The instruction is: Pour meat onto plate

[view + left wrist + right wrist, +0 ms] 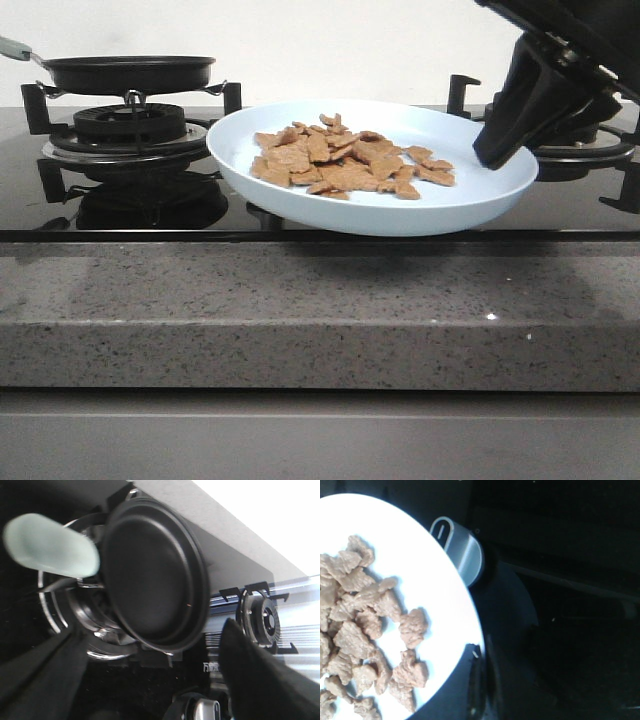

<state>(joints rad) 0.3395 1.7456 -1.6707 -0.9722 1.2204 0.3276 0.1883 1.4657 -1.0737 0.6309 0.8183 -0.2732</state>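
Front view shows the right tool (497,152) reaching down from the upper right, its dark fingers at the right rim of the plate (300,185), clamped on it. That pale-blue plate is held up in the air over the stove's front edge, tilted slightly, with the meat (350,162) heaped on it, mostly left of the tool. In the right wrist view a stove knob (459,550) lies just beside the plate's edge. On the far left burner (128,125) rests the black frying pan (130,72), empty in the left wrist view, where the left tool's (150,680) fingers stand apart, holding nothing. A grey stone table (320,310) runs along the near side.
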